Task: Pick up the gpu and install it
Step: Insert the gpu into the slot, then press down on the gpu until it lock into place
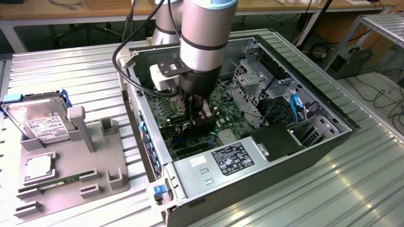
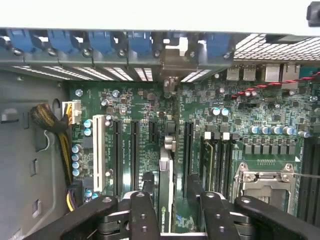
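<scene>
Hand [image 2: 167, 212] astride upright gpu [image 2: 165, 170]

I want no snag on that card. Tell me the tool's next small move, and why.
Probably lift the tool straight up, away from the motherboard. The gpu stands edge-on in a slot. The tool's fingers stand apart on either side of it, with a gap on one side, so it looks ungripped. Whether the card is fully seated I cannot tell.

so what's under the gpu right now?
The gpu stands on edge on the green motherboard, its bracket end at the rear slot openings. The fingers straddle it, apart. Whether its connector is fully in the slot is hidden.
</scene>
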`<state>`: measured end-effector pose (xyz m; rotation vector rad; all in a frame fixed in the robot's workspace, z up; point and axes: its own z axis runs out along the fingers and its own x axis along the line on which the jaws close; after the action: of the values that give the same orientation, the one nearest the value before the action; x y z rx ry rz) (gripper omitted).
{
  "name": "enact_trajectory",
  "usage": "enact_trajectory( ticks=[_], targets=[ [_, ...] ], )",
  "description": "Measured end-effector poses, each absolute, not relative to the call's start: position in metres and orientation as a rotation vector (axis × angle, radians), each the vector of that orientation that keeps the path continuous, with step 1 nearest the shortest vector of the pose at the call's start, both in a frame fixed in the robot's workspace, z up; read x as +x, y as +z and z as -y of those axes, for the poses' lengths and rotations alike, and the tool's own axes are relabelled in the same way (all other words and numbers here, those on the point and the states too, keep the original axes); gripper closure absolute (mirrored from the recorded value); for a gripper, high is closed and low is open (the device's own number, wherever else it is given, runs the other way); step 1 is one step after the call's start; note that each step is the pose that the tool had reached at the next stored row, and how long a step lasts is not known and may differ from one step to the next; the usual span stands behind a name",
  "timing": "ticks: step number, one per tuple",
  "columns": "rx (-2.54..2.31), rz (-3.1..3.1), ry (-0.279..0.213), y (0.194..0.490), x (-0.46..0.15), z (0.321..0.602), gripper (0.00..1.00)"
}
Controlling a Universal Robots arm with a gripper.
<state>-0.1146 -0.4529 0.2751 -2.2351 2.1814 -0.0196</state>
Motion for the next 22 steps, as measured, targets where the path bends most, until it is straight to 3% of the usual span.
enact_trajectory(
  ticks=[2,5,8,22],
  targets=[
    [-2.239,-2.182,-0.023,0.276,-0.114,0.45,0.62],
    [-2.246,-2.188,-0.011,0.276,-0.104,0.449,0.81],
    [-2.254,-2.196,0.006,0.276,-0.093,0.449,0.89],
    [-2.262,-2.202,0.02,0.276,-0.084,0.449,0.89]
  ],
)
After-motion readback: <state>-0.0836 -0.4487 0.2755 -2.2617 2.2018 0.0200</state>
